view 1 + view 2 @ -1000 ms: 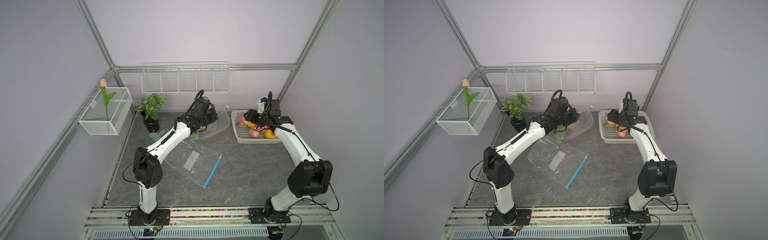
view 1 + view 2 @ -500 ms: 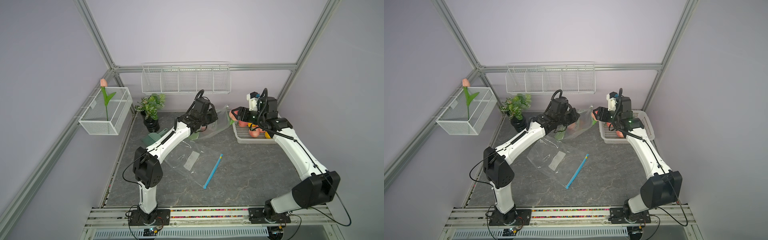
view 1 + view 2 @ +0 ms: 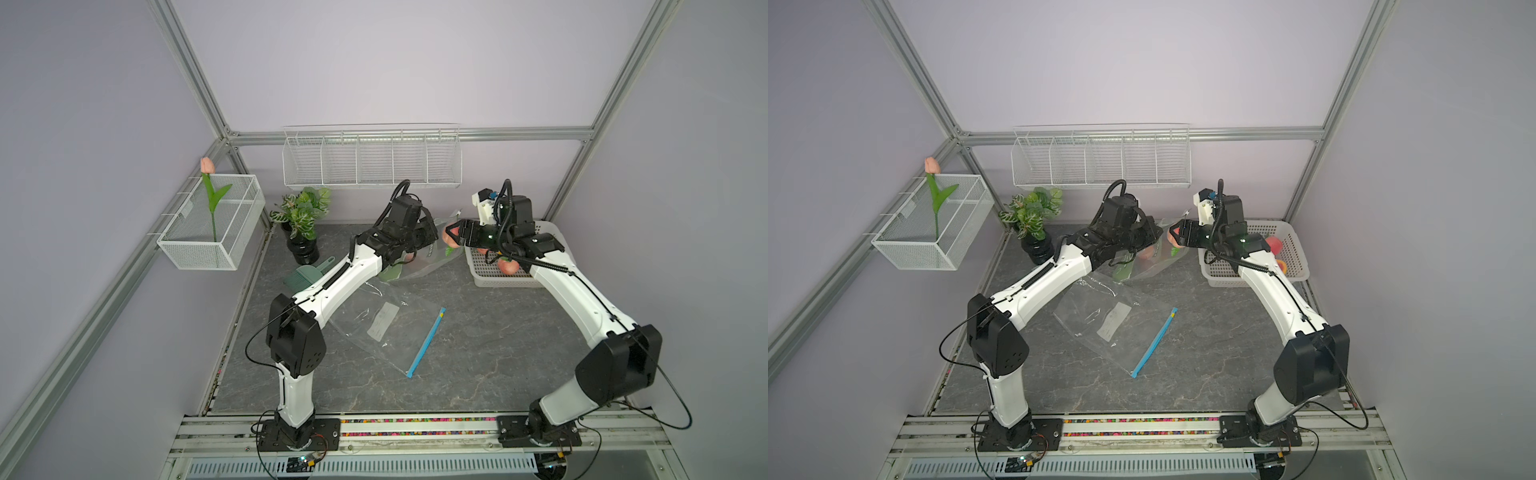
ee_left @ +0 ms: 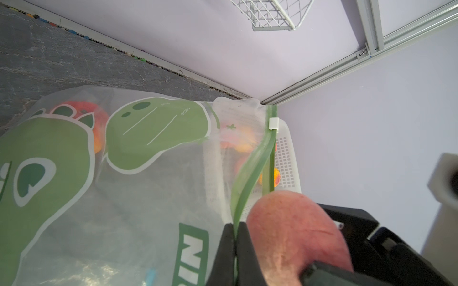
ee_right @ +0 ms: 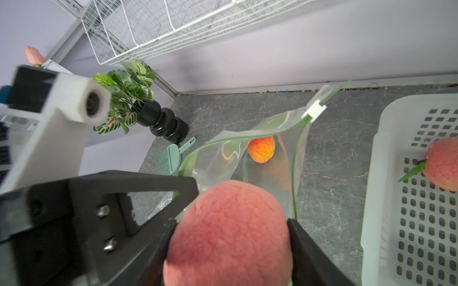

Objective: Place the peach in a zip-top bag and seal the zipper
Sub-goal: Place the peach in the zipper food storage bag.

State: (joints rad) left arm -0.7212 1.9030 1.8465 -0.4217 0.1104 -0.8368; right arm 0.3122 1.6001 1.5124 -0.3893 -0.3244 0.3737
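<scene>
A pink peach (image 5: pixel 228 247) sits between the fingers of my right gripper (image 3: pixel 457 236), which is shut on it. It hangs at the open mouth of the green-printed zip-top bag (image 3: pixel 419 266), close beside my left gripper (image 4: pixel 234 227). That gripper is shut on the bag's green zipper edge and holds it lifted. The white slider (image 4: pixel 273 123) sits at the far end of the zipper. An orange-red fruit (image 5: pixel 261 149) lies inside the bag. Both top views show the peach (image 3: pixel 1173 237) between the two grippers.
The white perforated basket (image 3: pixel 511 282) at back right holds more peaches. A flat clear bag with a blue zipper (image 3: pixel 390 328) lies mid-table. A potted plant (image 3: pixel 301 216) and green brush (image 3: pixel 305 276) are back left. A wire shelf (image 3: pixel 370 162) hangs on the back wall.
My right arm has swung left from over the basket, carrying the peach to the bag's mouth. The left arm and the bag have not moved.
</scene>
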